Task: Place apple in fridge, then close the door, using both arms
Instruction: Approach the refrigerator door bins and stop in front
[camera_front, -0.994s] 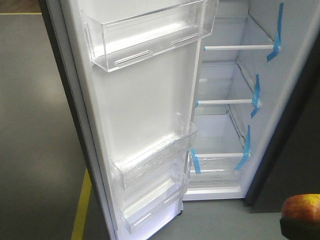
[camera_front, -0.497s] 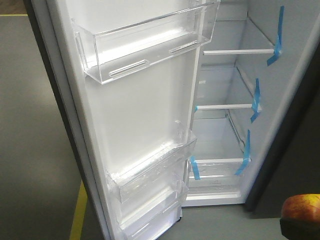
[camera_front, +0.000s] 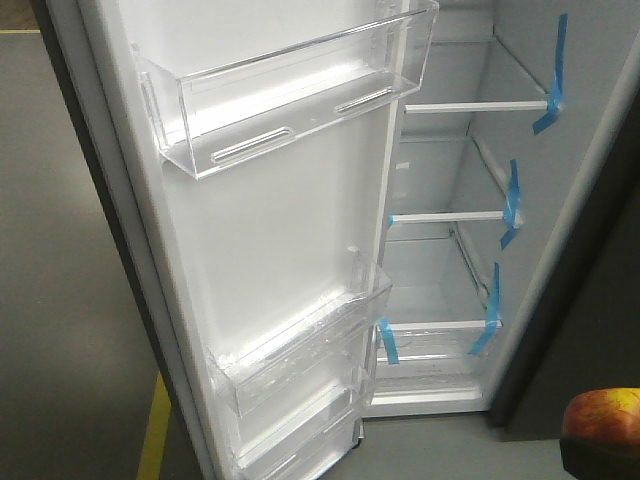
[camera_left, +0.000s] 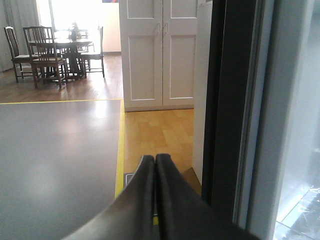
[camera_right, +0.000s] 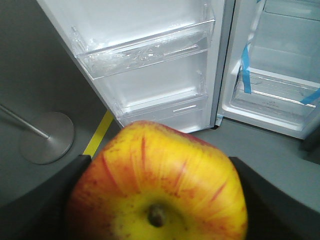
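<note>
Movement over the last second belongs to the tall door (camera_front: 280, 230) of the dark grey-black fridge (camera_front: 560, 300). In the front view its white inner lining and the clear plastic upper bin (camera_front: 290, 90) have slid leftward, while the glass shelves (camera_front: 450, 216) with their strips of blue tape (camera_front: 512, 200) have hardly shifted. I read that as the door swinging wider. The white interior now stands open to the front, so the opening step looks nearly or fully done and placing the fruit comes next.

The small round red apple (camera_front: 605, 415), yellow around its stem dip, has kept its place at the lower right corner of the front view, outside the fridge and well apart from the shelves. The right pincer (camera_right: 161, 167) is clamped on it: dark fingers (camera_right: 70, 180) press in from both sides, spread only as wide as the fruit. Beyond it lie the lower door bins and the bottom of the cabinet.

The left pincer (camera_left: 155, 160) has its two black prongs pressed together with nothing between them. It sits low, just beside the door's dark outer edge (camera_left: 225, 100). Whether it touches that edge I cannot tell.
</note>
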